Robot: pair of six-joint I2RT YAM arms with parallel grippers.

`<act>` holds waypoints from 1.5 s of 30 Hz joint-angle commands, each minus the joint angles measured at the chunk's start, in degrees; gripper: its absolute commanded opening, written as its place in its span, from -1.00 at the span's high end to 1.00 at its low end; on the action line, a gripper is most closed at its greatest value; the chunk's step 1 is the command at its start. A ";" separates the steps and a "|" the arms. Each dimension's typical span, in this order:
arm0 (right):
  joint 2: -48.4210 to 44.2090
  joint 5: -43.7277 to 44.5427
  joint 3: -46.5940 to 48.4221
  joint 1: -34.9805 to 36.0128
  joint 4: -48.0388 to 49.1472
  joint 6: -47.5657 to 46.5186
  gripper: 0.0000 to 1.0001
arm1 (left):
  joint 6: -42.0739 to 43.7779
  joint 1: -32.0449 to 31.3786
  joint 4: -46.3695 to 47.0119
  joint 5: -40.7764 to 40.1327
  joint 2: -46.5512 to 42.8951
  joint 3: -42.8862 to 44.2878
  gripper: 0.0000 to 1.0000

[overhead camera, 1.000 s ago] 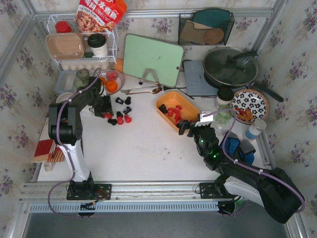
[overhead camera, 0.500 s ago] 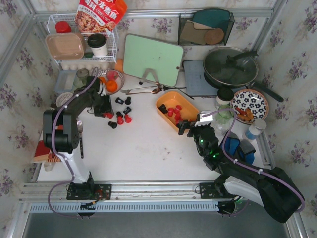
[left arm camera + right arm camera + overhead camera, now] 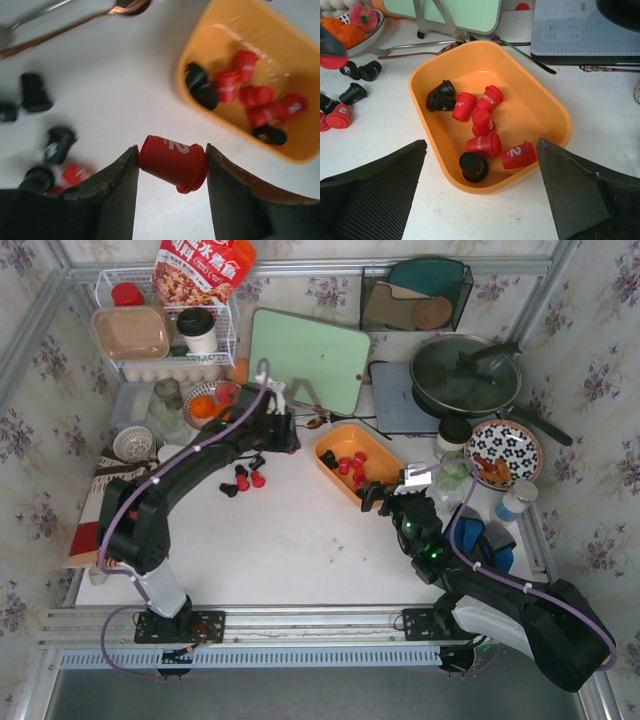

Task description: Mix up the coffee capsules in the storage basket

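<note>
Transit: left end effector (image 3: 172,167), clamped on a red capsule (image 3: 172,160), has swung from the loose capsules (image 3: 59,144) toward the basket (image 3: 280,50) ahead-right.

Pale wallpaper (image 3: 600,380) sprigged with purple flowers closes in on three sides — a white tabletop (image 3: 290,540) between, evenly lit, aluminium rails (image 3: 300,620) running along its near edge.

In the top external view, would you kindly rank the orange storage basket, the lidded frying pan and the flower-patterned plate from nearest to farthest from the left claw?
From the left claw, which holds a red coffee capsule:
1. orange storage basket, just to its right.
2. lidded frying pan, back right.
3. flower-patterned plate, far right.
</note>
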 commanded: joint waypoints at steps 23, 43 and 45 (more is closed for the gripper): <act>-1.81 2.22 -0.06 0.08 0.68 0.66 -1.00 | -2.71 -13.73 9.88 -6.81 20.90 19.84 -0.97; 2.22 4.70 0.94 0.12 0.74 -0.17 -1.00 | 0.87 -13.84 7.96 -25.00 -13.32 -7.68 -0.99; 3.52 3.40 0.80 0.09 2.15 -0.90 -1.00 | 1.27 -13.82 5.22 -27.34 -17.06 -9.37 -0.98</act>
